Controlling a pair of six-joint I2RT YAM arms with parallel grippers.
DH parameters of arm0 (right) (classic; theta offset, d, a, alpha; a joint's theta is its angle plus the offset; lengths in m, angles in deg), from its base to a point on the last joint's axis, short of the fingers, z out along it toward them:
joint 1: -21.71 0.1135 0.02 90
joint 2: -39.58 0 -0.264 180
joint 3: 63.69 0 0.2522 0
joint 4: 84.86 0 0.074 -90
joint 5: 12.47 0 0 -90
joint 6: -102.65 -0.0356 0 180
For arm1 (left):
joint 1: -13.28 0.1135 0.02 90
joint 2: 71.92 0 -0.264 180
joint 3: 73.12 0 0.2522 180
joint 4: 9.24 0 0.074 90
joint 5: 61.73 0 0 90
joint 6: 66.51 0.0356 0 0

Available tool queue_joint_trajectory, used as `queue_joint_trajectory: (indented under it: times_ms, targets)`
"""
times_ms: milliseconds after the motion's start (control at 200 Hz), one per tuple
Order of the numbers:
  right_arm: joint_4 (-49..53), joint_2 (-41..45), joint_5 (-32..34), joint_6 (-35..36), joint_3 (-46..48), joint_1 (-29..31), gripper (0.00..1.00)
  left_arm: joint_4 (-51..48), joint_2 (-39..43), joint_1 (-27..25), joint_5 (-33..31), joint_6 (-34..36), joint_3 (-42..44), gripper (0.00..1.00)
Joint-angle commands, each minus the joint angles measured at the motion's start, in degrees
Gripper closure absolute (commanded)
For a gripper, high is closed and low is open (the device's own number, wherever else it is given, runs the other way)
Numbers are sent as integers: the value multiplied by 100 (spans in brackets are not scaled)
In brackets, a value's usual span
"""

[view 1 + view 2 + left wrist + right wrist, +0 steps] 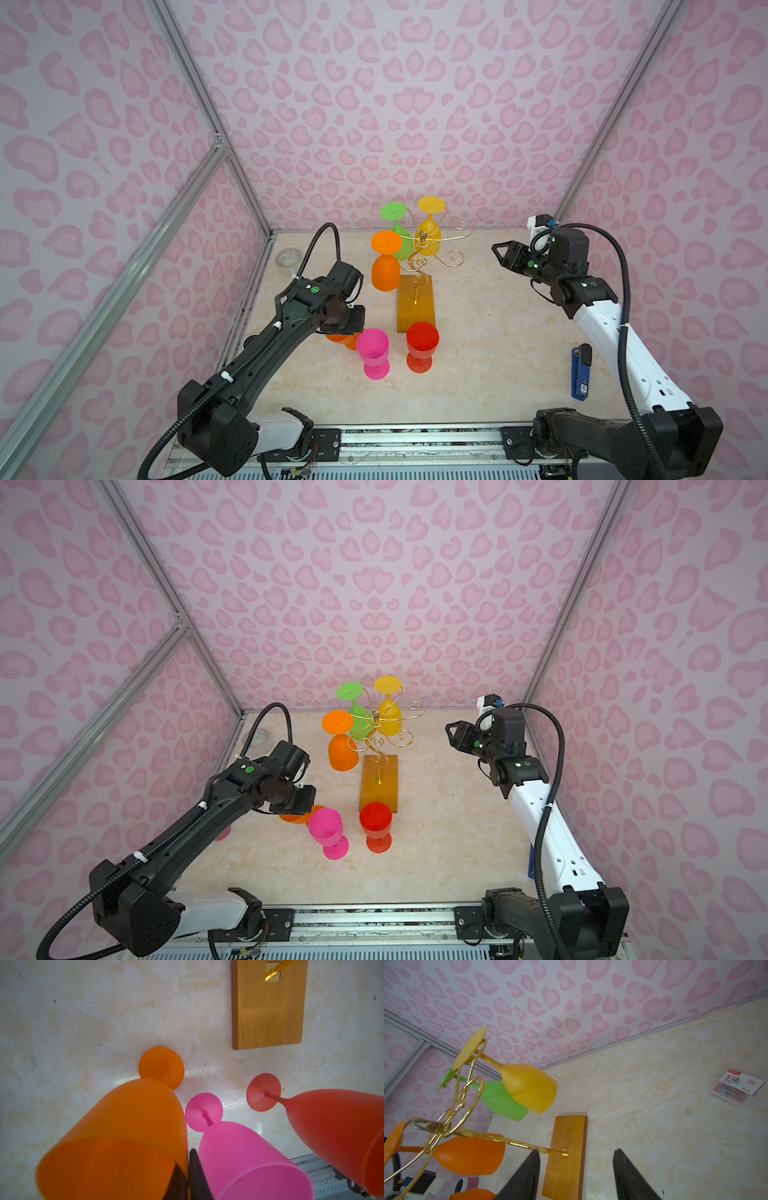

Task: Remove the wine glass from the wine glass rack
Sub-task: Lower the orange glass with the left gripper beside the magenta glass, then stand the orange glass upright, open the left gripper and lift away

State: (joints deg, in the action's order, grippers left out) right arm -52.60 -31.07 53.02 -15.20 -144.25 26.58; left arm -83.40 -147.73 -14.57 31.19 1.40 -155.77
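- Up front, the left gripper [185, 1157] pinches the rim of the standing orange glass [128, 1126], close beside the pink glass [372, 346]. A sideways release could topple both.
- Mid-table, the right gripper [498, 254] hangs spread and empty near the wine glass rack [415, 307]. Bump that thin wire and everything shakes!
- Farther back, the hanging orange glass [385, 272], green glass [402, 242] and yellow glass [430, 243] dangle upside down. A crooked pull could snag a foot.

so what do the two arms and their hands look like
The left arm is mostly black; the right arm has a white shell over black joints. Each carries a ribbed black cable with white ties and green dots. Black tapered fingers on the left hand and right hand.
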Motion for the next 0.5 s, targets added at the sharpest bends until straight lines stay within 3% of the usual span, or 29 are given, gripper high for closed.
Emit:
queue_joint_trajectory:
  times_ms: [0, 495]
  targets:
    - [-167, -1, -54, 14, 52, -15, 43, -165, -82, -1, -97, 97, -94, 98]
    - [-321, -14, -156, -24, 220, -91, 43, -209, -190, -9, 17, 55, -312, 80]
